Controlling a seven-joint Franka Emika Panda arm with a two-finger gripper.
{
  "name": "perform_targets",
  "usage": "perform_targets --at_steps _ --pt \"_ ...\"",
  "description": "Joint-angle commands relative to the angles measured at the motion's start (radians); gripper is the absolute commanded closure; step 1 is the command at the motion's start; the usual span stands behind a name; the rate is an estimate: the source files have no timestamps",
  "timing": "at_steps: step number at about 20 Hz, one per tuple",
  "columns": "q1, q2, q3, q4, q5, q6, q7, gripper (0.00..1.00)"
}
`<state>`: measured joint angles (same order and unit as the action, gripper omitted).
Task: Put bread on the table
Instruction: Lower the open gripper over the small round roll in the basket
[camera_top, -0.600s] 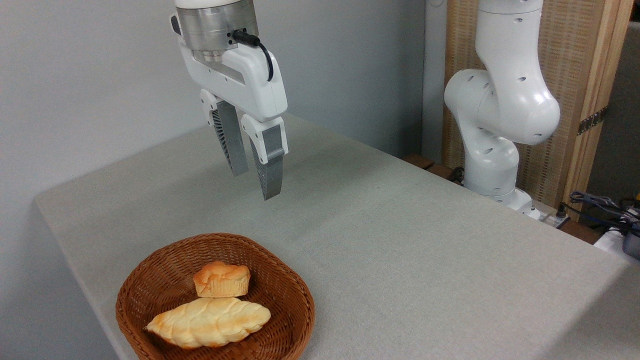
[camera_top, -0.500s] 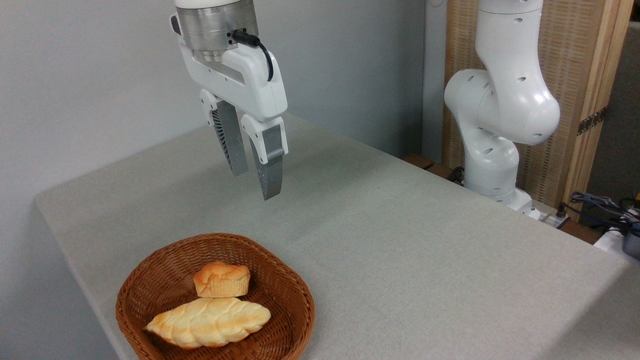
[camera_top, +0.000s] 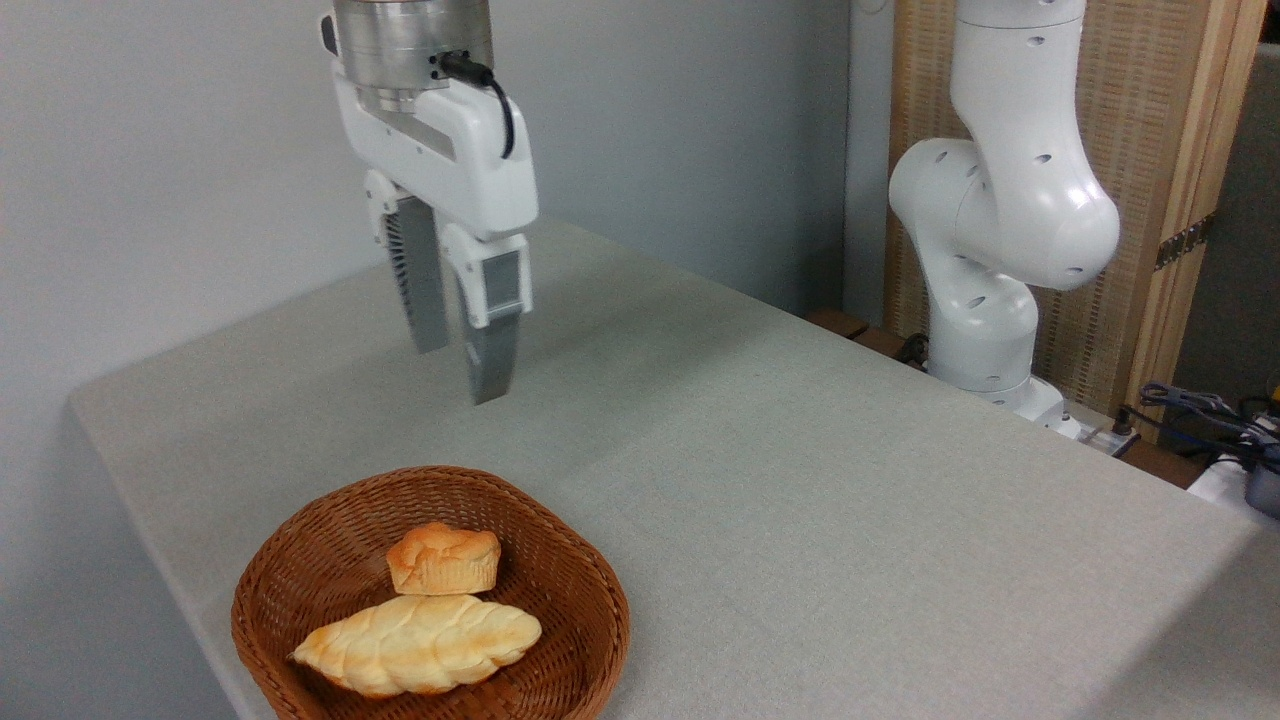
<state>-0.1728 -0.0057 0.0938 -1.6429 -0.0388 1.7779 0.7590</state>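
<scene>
Pincer (camera_top: 460, 370) hangs in the air pointing down, fingers (camera_top: 492, 350) spread fully open, pinching nothing, well above the cloth-covered surface (camera_top: 800, 480). Bread (camera_top: 443, 559), the small golden-orange bun, sits below the pincer and nearer the camera, almost straight under it but well apart, inside the brown wicker basket (camera_top: 590, 590). Bun rests upright on the basket floor toward its far side. Just in front of it, further from the pincer, lies the longer pale braided loaf (camera_top: 418, 644), touching or nearly touching the bun's lower edge; cannot tell which. Basket stands at the near left corner of the surface, below the pincer. A black cable (camera_top: 490, 85) loops from the metal wrist collar (camera_top: 410, 45) above the pincer down the white pincer housing. To the right of the pincer, well apart and past the far edge of the surface, stands the white arm base (camera_top: 1000, 230) with its joints. Behind that is a woven wooden-framed panel (camera_top: 1160, 150). Far right and lower than the pincer, some cables (camera_top: 1200, 405) lie near the edge of the view. Grey wall (camera_top: 180, 150) behind and left of the pincer. No readable writing, brand or label anywhere on the pincer, arm, basket or breads.
</scene>
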Motion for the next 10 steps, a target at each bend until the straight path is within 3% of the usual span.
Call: perform_targets --at_steps 1,10 --pt "-0.005 0.000 -0.022 -0.079 0.000 0.159 0.000 0.00" --pt "-0.005 0.055 -0.028 -0.293 0.002 0.467 0.003 0.00"
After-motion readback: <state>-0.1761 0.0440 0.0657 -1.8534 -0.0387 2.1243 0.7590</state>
